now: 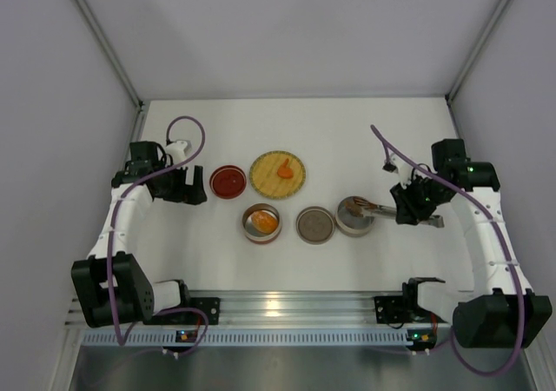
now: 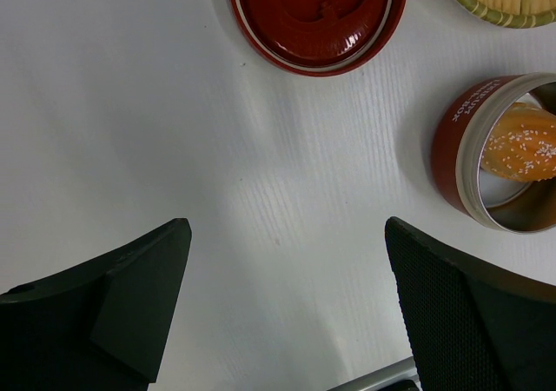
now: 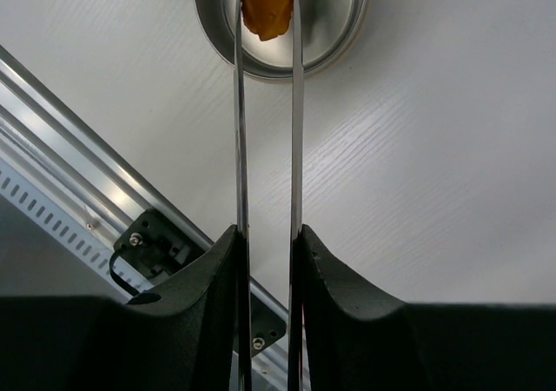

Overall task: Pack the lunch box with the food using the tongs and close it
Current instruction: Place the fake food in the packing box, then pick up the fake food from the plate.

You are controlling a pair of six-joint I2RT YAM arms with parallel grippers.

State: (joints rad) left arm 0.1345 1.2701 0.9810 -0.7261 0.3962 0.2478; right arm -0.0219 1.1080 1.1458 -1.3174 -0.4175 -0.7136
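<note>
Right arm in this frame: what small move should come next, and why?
Probably ease the right gripper open a little so the tongs spread and drop the food piece. The piece is pinched between the tong tips over the open silver tin, so releasing it should land it inside.

Slim silver tongs (image 3: 240, 122) run up mid-frame, their tips pinching an orange food piece (image 3: 268, 4) over the open steel tin (image 3: 347, 26) at top centre.
</note>
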